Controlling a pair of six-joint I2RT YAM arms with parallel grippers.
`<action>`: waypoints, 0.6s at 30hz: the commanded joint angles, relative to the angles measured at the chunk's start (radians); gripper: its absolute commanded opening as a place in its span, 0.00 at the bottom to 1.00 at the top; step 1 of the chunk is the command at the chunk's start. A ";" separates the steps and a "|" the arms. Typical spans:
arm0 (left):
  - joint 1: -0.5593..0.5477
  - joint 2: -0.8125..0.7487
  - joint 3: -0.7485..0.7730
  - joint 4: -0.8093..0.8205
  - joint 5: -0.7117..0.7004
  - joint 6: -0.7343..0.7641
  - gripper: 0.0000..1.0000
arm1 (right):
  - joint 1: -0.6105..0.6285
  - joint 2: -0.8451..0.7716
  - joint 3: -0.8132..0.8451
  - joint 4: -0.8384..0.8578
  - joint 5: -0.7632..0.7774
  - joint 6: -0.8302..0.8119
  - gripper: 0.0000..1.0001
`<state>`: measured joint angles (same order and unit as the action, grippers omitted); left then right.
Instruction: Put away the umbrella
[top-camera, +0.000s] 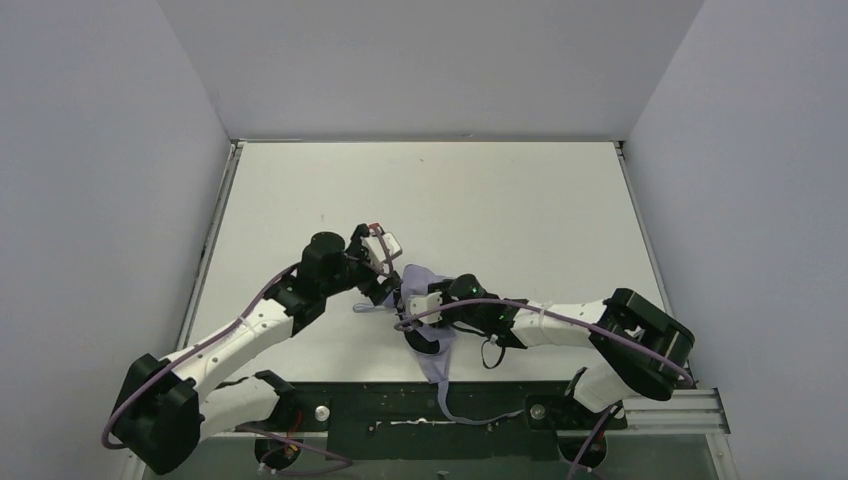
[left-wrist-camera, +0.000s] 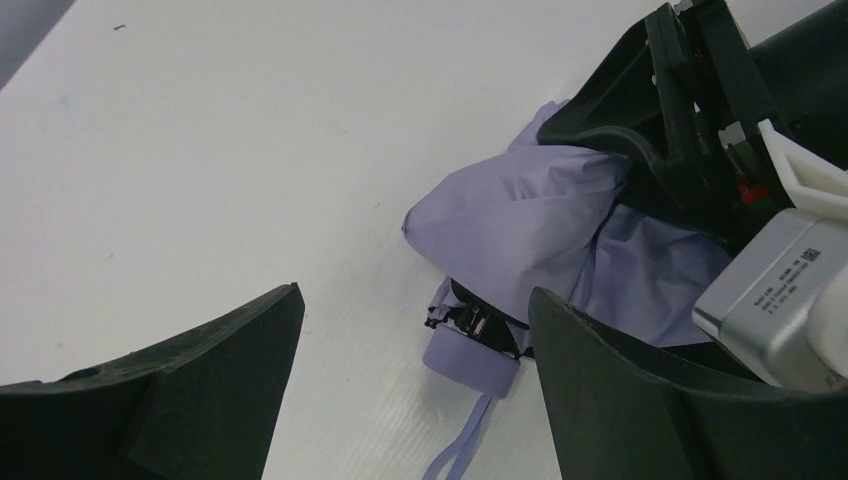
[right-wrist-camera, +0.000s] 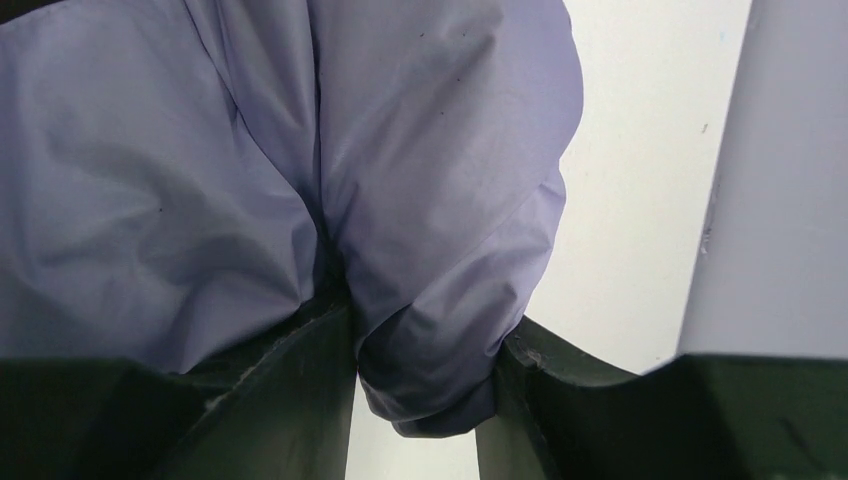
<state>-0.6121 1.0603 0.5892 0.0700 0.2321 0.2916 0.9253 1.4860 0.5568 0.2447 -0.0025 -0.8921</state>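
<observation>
At centre frame, the right gripper (right-wrist-camera: 425, 390) pinches a fold of the umbrella (left-wrist-camera: 520, 215) while the left gripper (left-wrist-camera: 412, 300) hangs released over its handle (left-wrist-camera: 468, 355), which it probably must grasp next to gather the canopy.

Top view: arms (top-camera: 250, 335) are covering most of the umbrella (top-camera: 438, 362). Left wrist: right gripper (left-wrist-camera: 640, 175) is hiding the umbrella's far side; loop (left-wrist-camera: 465, 440) is running off the bottom edge. Right wrist: umbrella is overflowing the top and left edges.
</observation>
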 joint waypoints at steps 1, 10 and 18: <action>0.056 0.094 0.129 -0.066 0.284 0.050 0.81 | 0.027 0.029 -0.072 0.026 0.097 -0.115 0.13; 0.107 0.371 0.362 -0.381 0.562 0.183 0.82 | 0.062 0.032 -0.107 0.079 0.142 -0.148 0.12; 0.101 0.585 0.510 -0.601 0.609 0.252 0.90 | 0.076 0.012 -0.123 0.096 0.168 -0.145 0.11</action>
<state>-0.5095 1.5875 1.0206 -0.3668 0.7578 0.4801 0.9962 1.4910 0.4690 0.4034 0.1261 -1.0145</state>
